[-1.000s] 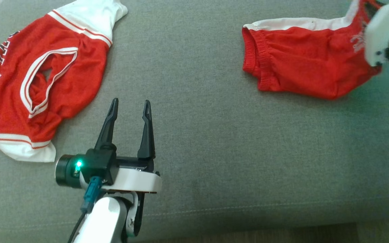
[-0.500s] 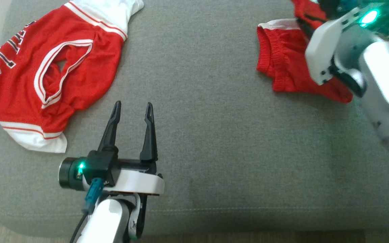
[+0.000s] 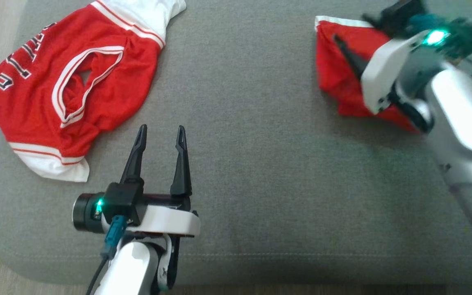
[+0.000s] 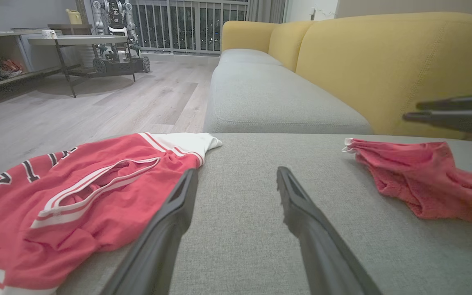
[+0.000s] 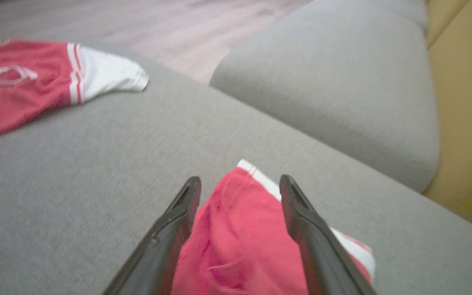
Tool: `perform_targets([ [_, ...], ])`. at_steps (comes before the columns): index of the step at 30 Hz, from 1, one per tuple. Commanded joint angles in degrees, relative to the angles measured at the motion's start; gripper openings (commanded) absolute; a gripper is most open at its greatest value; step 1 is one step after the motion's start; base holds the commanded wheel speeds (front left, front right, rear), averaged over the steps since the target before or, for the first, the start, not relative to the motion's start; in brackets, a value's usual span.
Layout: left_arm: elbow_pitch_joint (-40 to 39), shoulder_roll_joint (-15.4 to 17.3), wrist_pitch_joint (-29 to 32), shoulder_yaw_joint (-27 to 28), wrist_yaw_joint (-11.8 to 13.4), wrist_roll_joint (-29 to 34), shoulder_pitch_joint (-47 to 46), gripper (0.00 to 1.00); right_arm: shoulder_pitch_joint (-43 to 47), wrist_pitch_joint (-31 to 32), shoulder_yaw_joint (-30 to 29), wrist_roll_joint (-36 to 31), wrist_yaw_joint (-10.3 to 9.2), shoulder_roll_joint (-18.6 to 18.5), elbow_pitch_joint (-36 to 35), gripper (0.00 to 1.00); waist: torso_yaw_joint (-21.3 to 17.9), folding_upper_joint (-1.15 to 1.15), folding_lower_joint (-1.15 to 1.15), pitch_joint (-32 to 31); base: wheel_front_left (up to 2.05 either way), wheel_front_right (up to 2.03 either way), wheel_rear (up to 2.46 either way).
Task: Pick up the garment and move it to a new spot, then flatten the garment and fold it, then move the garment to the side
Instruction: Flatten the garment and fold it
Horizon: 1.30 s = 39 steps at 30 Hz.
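Garment (image 3: 330,82) red, white-trimmed, jersey (image 3: 133,78) lettering illegible

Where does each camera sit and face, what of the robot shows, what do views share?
Head view: on the head, down onto the cushion, jersey left, shorts right; open left gripper, right forearm.
Left wrist view: on that wrist, along the left gripper toward the sofa back; right gripper at right edge.
Right wrist view: on that wrist, along the open right gripper onto the shorts.
Shared: jersey, shorts.
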Motion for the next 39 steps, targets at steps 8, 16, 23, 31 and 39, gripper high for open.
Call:
perform_targets([
  [8,-1.97,0.14,-0.29,3.46,0.61,0.76,-0.31,1.00,5.87,-9.36,-14.00,-0.89,-0.03,0.62,-9.56,1.00,-2.85,0.00,0.00,-1.51,0.00,0.00,0.00],
  [16,-2.48,0.14,-0.29,5.39,0.95,1.59,0.47,1.00,15.35,-15.91,-23.55,-2.03,-0.03,2.50,-16.00,1.00,-4.44,0.00,0.00,-3.23,0.00,0.00,0.00],
  [23,-4.71,0.14,-0.29,6.23,0.68,1.07,1.72,1.00,26.89,-24.69,-27.17,-3.05,-0.03,5.60,-19.64,1.00,-3.53,0.00,0.00,-4.41,0.00,0.00,0.00],
  [31,-5.62,0.14,-0.29,6.65,-1.38,0.91,4.65,1.00,38.93,-25.97,-28.39,-8.20,-0.03,9.75,-27.09,1.00,-2.12,0.00,0.00,-6.59,0.00,0.00,0.00],
  [39,-4.56,0.14,-0.29,7.15,-3.30,2.60,7.50,1.00,46.17,-25.99,-27.25,-11.62,-0.03,13.51,-30.64,1.00,-2.69,0.00,0.00,-9.53,0.00,0.00,0.00],
])
